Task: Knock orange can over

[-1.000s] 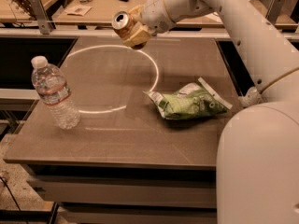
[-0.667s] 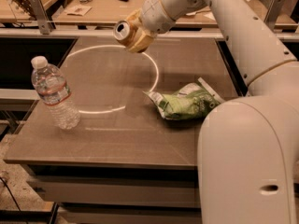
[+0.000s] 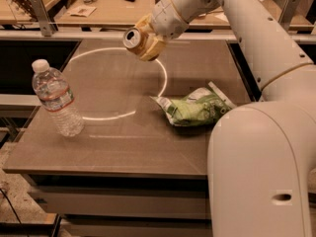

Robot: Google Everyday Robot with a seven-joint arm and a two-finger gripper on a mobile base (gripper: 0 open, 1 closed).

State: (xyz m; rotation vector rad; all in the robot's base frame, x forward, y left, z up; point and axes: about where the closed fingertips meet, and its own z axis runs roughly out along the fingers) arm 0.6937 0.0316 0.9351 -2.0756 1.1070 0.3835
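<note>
Gripper (image 3: 142, 42) sits over the far side of the worktop (image 3: 123, 147), just left of its middle, with my arm (image 3: 256, 38) reaching in from the right across the back edge. The gripper is pinching the orange can (image 3: 132, 37); my pale yellow fingers (image 3: 154, 47) close around its body from the right and underneath. The can is tipped well off upright, nearly on its side, its silver pull-tab top turned toward the camera and slightly left. Its lower end is clear of the worktop. A bright ring of light (image 3: 163, 78) is drawn on the surface, and the can sits over the ring's far right arc. Clear water bottle (image 3: 55, 100) with a white cap stands upright near the left edge, well apart from the can. Green and white snack bag (image 3: 195, 107) lies flat to the right of the ring, its near corner just beside the arc. My arm (image 3: 261, 172) fills the near right corner of the view.
</note>
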